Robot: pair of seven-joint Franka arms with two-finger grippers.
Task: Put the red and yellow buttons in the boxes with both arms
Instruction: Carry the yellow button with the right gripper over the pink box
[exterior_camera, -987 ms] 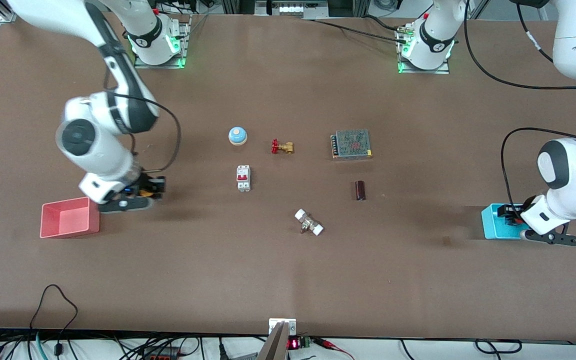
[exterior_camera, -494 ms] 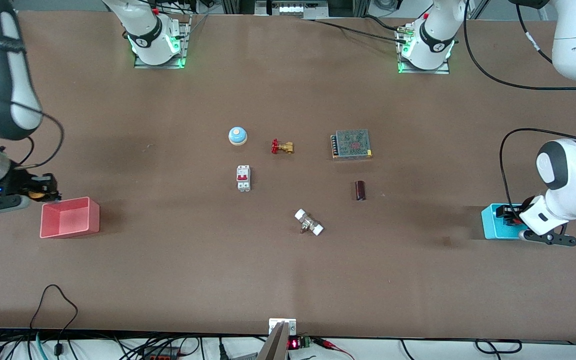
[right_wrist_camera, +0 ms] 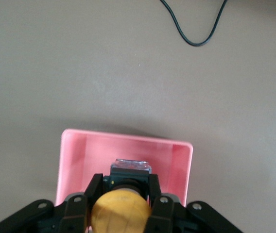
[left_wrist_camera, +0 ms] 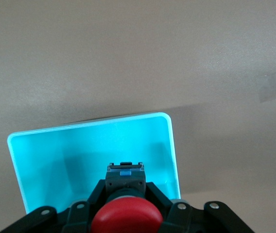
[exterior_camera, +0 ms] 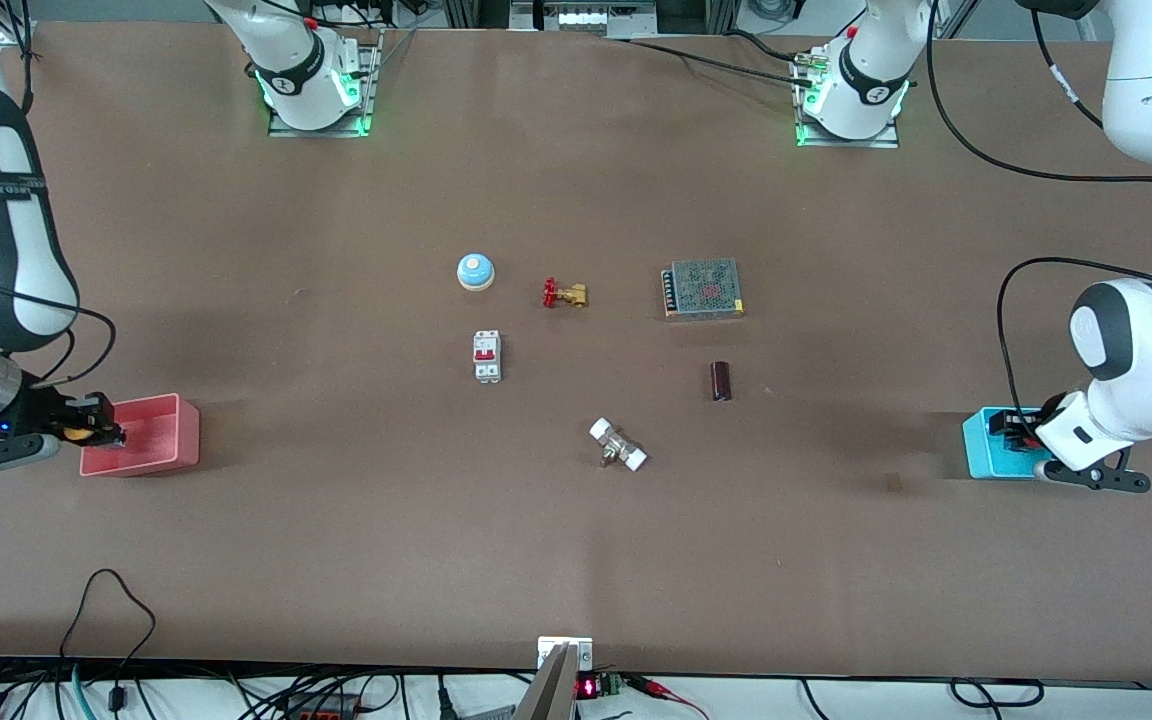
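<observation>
While the front view is showing both arms reaching to the two ends of the tabletop (exterior_camera: 356, 520), the wrist views are giving the detail it lacks. The right gripper (exterior_camera: 86, 432) is hanging over the end of the pink box (exterior_camera: 151, 440) toward the right arm's end, its jaws clamping the yellow button (right_wrist_camera: 121, 211); the right wrist view is showing the button's black body over the box's open inside (right_wrist_camera: 128, 150), whereas from the front only a speck of yellow (exterior_camera: 74, 433) is peeking out. The left gripper (exterior_camera: 1018, 428) is hanging over the cyan box (exterior_camera: 981, 445), its jaws gripping the red button (left_wrist_camera: 126, 218). That button is mostly hidden from the front, but the left wrist view is showing it over the box's interior (left_wrist_camera: 79, 155).
</observation>
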